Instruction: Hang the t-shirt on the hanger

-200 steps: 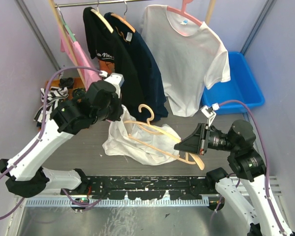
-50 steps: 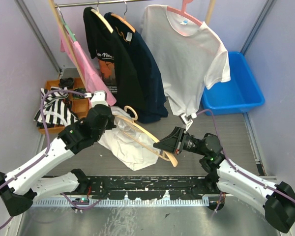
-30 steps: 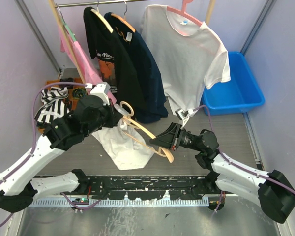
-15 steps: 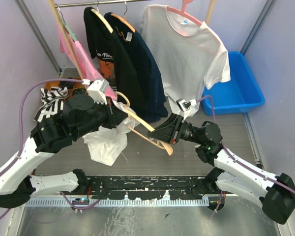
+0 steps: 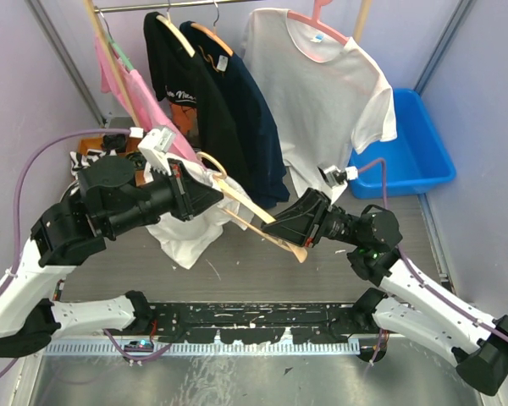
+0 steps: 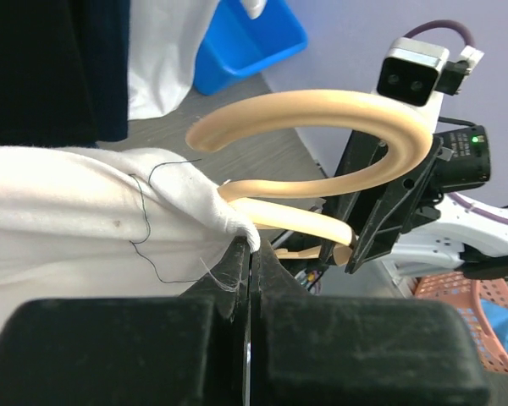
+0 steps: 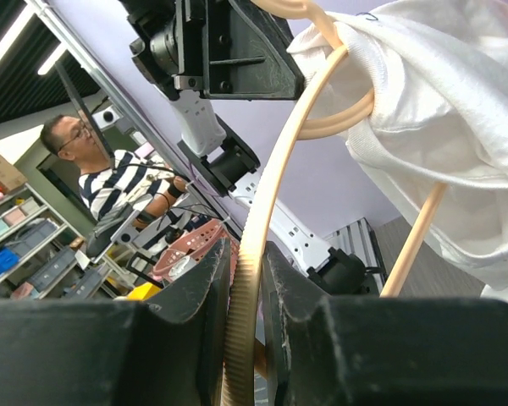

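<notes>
From the top external view, the left gripper (image 5: 208,193), at about 9 o'clock from the middle of the table, was clamped on a bunched edge of the t-shirt (image 5: 183,233). The shirt hung off the table in a loose white bundle beneath it. The hanger (image 5: 247,203) slanted from its hook near that gripper down toward 4 o'clock, where the right gripper (image 5: 281,230) was closed on its wooden arm. A blue bin (image 5: 411,144) sat off at 2 o'clock, clear of the work. In the left wrist view, the black fingers (image 6: 229,279) met with no gap on a fold of white cloth. The curved hook rose just beyond the fold at 1 o'clock, and the far arm's camera showed behind it. In the right wrist view, the two pads (image 7: 205,288) pinched the pale wooden bar, which swept up toward 12 o'clock. There the shirt's hem or neck edge was looped over it, with cloth draped toward 3 o'clock. Judging from this, the threading of the hanger into the shirt was under way but far from finished. To do it well, the cloth-holding arm should draw the opening taut and wide. The other should slide the wood in along its own length, keeping the hook from snagging the fabric, and neither grip should ease until one shoulder sits on the bar.
</notes>
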Robot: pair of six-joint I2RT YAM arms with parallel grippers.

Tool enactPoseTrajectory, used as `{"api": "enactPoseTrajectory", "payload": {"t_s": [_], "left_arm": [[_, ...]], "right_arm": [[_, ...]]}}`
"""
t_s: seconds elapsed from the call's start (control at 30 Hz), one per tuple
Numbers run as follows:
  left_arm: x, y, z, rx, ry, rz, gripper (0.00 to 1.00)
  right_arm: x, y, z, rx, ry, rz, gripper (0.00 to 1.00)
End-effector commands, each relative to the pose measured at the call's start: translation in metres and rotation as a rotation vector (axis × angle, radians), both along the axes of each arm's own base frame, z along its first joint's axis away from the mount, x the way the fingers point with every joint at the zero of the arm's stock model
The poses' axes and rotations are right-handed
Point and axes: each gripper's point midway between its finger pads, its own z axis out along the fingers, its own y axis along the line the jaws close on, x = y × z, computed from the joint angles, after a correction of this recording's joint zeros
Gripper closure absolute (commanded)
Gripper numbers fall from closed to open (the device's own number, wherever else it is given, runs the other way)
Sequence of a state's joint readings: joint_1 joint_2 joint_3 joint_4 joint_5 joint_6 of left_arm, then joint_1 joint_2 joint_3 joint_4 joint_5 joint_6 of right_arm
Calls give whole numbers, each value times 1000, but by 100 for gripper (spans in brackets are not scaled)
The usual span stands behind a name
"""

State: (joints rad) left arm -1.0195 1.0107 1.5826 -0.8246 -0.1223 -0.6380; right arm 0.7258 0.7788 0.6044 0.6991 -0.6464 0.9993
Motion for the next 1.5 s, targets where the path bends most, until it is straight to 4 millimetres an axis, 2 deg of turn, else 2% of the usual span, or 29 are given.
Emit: {"api": "enactPoseTrajectory", "payload": {"t_s": [0.0, 0.23, 0.3, 0.4, 0.5, 0.7, 0.97, 1.13, 1.37, 1.47], "left_arm": [[-24, -15, 41, -121, -34, -146, 100], [-29, -15, 71, -168, -75, -176, 100], [-32, -15, 80, -183, -88, -188, 100], [-33, -17, 85, -190, -92, -201, 100], [-32, -21, 78, -178, -74, -204, 100], [-34, -31, 49, -159, -8, -220, 100], [-50, -39, 13, -128, 69, -262, 100], [-60, -50, 9, -130, 77, -297, 100], [-76, -79, 8, -133, 74, -367, 100], [-76, -80, 3, -101, 56, -353, 100]], "right_arm": [[-18, -26, 70, 166, -202, -68, 99], [-37, -45, 109, 181, -306, -114, 99], [-45, -54, 127, 182, -348, -136, 99], [-47, -61, 137, 156, -372, -184, 99], [-40, -59, 129, 111, -347, -211, 99], [-26, -48, 96, 110, -261, -190, 99], [-10, -33, 66, 111, -201, -172, 99], [2, -25, 57, 104, -174, -178, 99], [14, -16, 52, 101, -155, -186, 99], [13, -16, 47, 102, -146, -176, 99]]}}
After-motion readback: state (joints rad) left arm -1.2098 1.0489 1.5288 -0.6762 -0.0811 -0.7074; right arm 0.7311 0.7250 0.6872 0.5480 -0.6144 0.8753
